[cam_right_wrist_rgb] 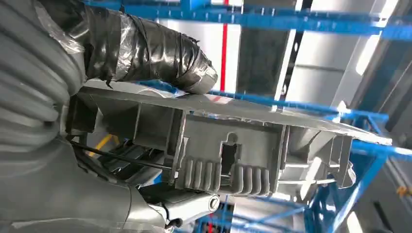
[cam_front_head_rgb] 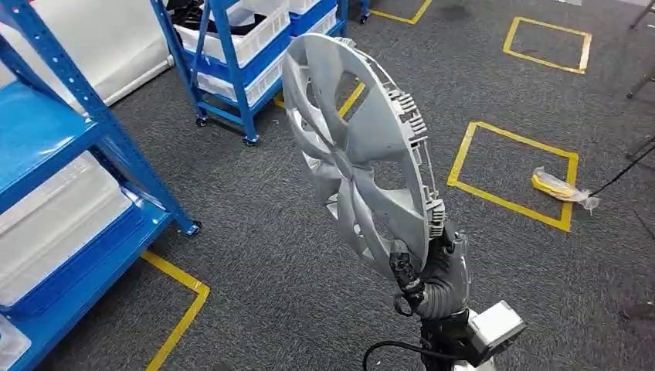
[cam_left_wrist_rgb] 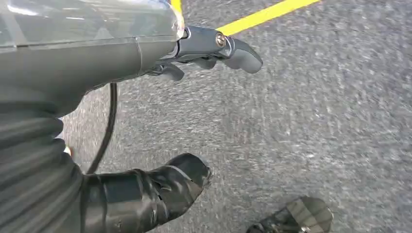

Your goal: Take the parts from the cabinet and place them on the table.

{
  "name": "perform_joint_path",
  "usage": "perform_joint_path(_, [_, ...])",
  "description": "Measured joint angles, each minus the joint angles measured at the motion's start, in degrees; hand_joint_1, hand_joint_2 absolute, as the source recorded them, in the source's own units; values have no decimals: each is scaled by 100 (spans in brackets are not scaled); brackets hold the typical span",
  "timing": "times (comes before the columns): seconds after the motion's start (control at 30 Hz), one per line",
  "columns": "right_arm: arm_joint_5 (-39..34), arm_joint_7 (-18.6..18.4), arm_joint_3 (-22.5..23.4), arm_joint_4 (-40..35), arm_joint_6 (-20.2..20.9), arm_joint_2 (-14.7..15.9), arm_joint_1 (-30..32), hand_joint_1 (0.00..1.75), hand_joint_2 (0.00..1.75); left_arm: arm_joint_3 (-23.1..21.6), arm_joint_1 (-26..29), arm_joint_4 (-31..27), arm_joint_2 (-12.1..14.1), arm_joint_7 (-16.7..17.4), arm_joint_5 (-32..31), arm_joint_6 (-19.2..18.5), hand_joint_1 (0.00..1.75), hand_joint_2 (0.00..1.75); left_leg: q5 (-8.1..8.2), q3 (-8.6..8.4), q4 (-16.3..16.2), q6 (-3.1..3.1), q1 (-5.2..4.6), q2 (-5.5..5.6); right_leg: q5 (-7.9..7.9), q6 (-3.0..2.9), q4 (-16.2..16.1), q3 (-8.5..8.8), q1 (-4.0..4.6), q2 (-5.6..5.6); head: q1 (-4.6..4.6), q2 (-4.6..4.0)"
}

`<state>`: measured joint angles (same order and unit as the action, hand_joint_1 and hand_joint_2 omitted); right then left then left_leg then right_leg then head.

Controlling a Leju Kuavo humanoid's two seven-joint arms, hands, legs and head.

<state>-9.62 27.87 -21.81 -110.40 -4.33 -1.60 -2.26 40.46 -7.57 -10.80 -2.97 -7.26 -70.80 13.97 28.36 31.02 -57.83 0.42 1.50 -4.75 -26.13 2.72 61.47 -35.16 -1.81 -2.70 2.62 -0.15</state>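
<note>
A silver wheel cover [cam_front_head_rgb: 355, 154] stands upright on edge in the middle of the head view, above the grey carpet. My right hand [cam_front_head_rgb: 444, 270] grips it by its lower rim from below. In the right wrist view the taped thumb [cam_right_wrist_rgb: 145, 48] presses on the outer face of the wheel cover [cam_right_wrist_rgb: 233, 141], and the ribbed clips on its back face the camera. My left hand [cam_left_wrist_rgb: 145, 53] hangs over the carpet with fingers and thumb apart and nothing between them.
A blue shelving rack [cam_front_head_rgb: 85, 147] with white bins stands close on the left. A second blue wheeled rack [cam_front_head_rgb: 232, 54] stands at the back. Yellow tape squares [cam_front_head_rgb: 514, 178] mark the carpet, and a yellow packet [cam_front_head_rgb: 560, 188] lies on the right one.
</note>
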Motion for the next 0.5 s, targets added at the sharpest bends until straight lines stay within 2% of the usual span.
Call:
perform_joint_path(0.03, [-4, -9, 0, 20, 18, 0, -63, 175, 175, 19, 2, 0, 4, 73, 44, 15, 0, 175, 25, 13, -21, -55, -31, -50, -121, -37, -80, 30, 101, -129, 9, 0])
perform_joint_path(0.07, [-15, -13, 0, 26, 44, 0, -99, 175, 175, 37, 22, 0, 4, 145, 48, 28, 0, 175, 39, 2, -31, -98, -45, -95, -92, -127, -93, 9, 83, -38, -13, 0])
perform_joint_path(0.13, [-48, -26, 2, 55, 70, 4, -140, 175, 175, 72, 21, 0, -13, 219, 50, 68, 0, 175, 34, -47, -1, -165, -31, -196, -105, -195, -83, -13, 124, 63, -9, 0])
perform_joint_path(0.17, [-66, -35, 4, 64, 72, 4, -157, 175, 175, 90, 34, 0, -22, 283, 59, 81, 0, 175, 48, -68, 0, -195, -24, -247, -90, -238, -103, -17, 97, 128, -4, 0])
perform_joint_path(0.2, [-74, -46, 4, 66, 74, 4, -168, 175, 175, 107, 51, 0, -33, 337, 72, 94, 0, 175, 133, -50, -49, -234, 11, -126, -71, -292, -135, 16, 69, 183, -11, 0])
perform_joint_path(0.23, [-83, -52, 7, 74, 74, 5, -197, 175, 175, 125, 88, 0, -33, 370, 96, 111, 0, 175, 285, 27, -244, -223, 15, 128, -67, -333, -142, 17, 73, 220, -9, 0])
perform_joint_path(0.27, [-87, -57, 7, 99, 77, 4, -223, 175, 175, 142, 140, 0, -33, 394, 103, 129, 0, 175, 501, 204, -619, -209, 15, 278, -63, -365, -140, 11, 82, 272, -20, 0])
perform_joint_path(0.3, [-101, -57, 7, 118, 83, 4, -231, 175, 175, 155, 179, 0, -37, 422, 105, 136, 0, 175, 727, 455, -1137, -199, 2, 372, -66, -379, -140, 13, 99, 341, -17, 0])
perform_joint_path(0.33, [-105, -57, 9, 140, 83, 5, -230, 175, 175, 162, 235, 0, -44, 444, 109, 142, 0, 175, 849, 666, -1545, -188, -4, 412, -69, -402, -138, 14, 121, 412, -15, 0])
perform_joint_path(0.37, [-118, -57, 7, 164, 85, 7, -227, 175, 175, 171, 284, 0, -46, 473, 112, 146, 0, 175, 860, 818, -1795, -176, -12, 425, -71, -414, -129, 14, 148, 499, -17, 0])
perform_joint_path(0.4, [-137, -55, 7, 194, 90, 7, -225, 175, 175, 186, 327, 0, -48, 479, 112, 151, 0, 175, 741, 841, -1763, -147, -21, 431, -73, -416, -120, 19, 167, 590, -17, 0])
perform_joint_path(0.43, [-166, -55, 9, 214, 94, 9, -224, 175, 175, 199, 350, 0, -48, 477, 112, 164, 0, 175, 483, 754, -1465, -102, -36, 451, -76, -421, -111, 22, 184, 687, -17, 0])
perform_joint_path(0.47, [-188, -53, 9, 230, 103, 9, -226, 175, 175, 208, 350, 0, -48, 466, 112, 177, 0, 175, 199, 597, -1038, -56, -50, 505, -76, -421, -107, 24, 194, 759, -17, 0])
perform_joint_path(0.5, [-203, -48, 9, 245, 116, 9, -229, 175, 175, 221, 348, 0, -46, 453, 112, 186, 0, 175, -77, 410, -538, 2, -74, 689, -76, -421, -106, 25, 196, 827, -17, 0])
